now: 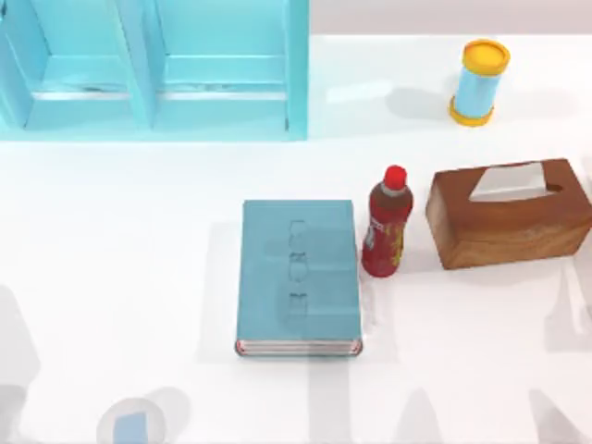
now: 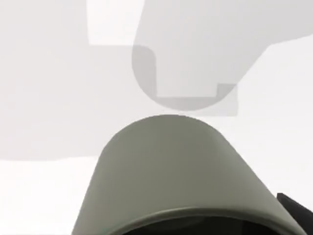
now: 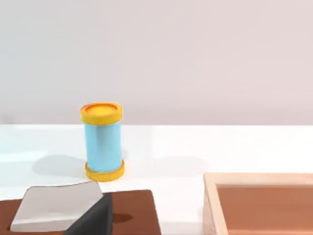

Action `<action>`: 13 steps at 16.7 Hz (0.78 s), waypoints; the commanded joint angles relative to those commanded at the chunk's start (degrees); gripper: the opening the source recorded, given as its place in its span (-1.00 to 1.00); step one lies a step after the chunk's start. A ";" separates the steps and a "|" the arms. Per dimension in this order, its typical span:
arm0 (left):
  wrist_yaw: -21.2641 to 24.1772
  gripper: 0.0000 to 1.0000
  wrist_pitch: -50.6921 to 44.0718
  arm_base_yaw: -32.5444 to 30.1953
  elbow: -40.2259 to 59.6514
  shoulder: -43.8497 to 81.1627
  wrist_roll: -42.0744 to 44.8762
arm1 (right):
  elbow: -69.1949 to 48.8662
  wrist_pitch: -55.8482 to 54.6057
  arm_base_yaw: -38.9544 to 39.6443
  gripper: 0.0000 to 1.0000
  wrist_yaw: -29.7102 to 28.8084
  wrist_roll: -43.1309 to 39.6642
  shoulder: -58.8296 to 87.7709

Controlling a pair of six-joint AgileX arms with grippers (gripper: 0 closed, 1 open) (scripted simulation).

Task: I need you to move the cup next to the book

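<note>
Olive-green, smooth, round cup [image 2: 171, 171]

the cup [image 2: 171, 171] is cut off at the left wrist view's edge.

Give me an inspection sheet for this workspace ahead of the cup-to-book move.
Surface: white table, grey shadows along its near edge.
Job's things: olive-green cup close before the left wrist camera; teal-blue book flat and closed, mid-table.
Clutter: red bottle upright just right of the book; brown tissue box; blue cylinder with yellow ends; grey round thing; light wooden tray.
Grippers: left gripper at the cup; right gripper short of the tissue box.
Cables: nothing seen.
Surroundings: teal cabinet; plain wall.
</note>
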State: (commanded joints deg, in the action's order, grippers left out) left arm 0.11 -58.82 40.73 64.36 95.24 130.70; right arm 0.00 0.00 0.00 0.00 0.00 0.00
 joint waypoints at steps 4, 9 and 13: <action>0.13 -1.00 -1.35 -5.98 3.42 1.47 -11.56 | 0.00 0.00 0.00 1.00 0.00 0.00 0.00; 0.54 -1.00 -4.45 -18.49 8.68 4.49 -38.30 | 0.00 0.00 0.00 1.00 0.00 0.00 0.00; 1.27 -1.00 -7.57 -30.83 12.74 7.25 -67.25 | 0.00 0.00 0.00 1.00 0.00 0.00 0.00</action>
State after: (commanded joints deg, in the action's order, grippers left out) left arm 1.38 -66.39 9.90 77.10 102.50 63.45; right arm 0.00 0.00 0.00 0.00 0.00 0.00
